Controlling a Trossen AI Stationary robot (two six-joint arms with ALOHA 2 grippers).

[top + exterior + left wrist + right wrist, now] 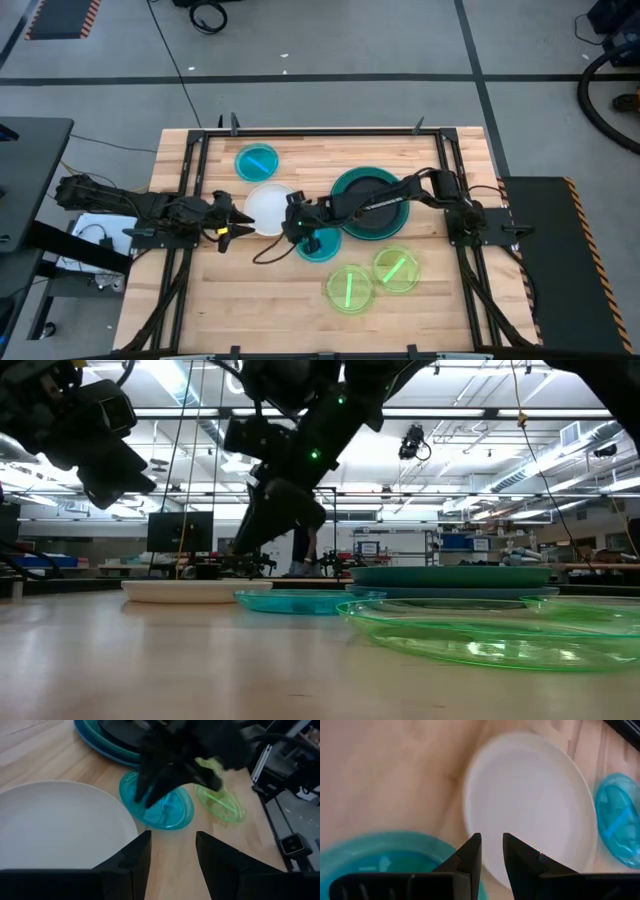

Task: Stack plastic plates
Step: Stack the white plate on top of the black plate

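With jaws narrowly apart and empty, the right gripper (291,222) hovers over the white plate's (268,207) right edge at table centre; the left gripper (234,222), open, waits left of it.

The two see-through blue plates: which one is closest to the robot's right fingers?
The cyan plate right under the right gripper, beside the white plate. The other cyan plate sits alone farther away.

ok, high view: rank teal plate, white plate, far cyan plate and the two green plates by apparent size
1. teal plate, partly covered by the black plate and right arm
2. white plate
3. far cyan plate and the two green plates: these look alike, no ranking
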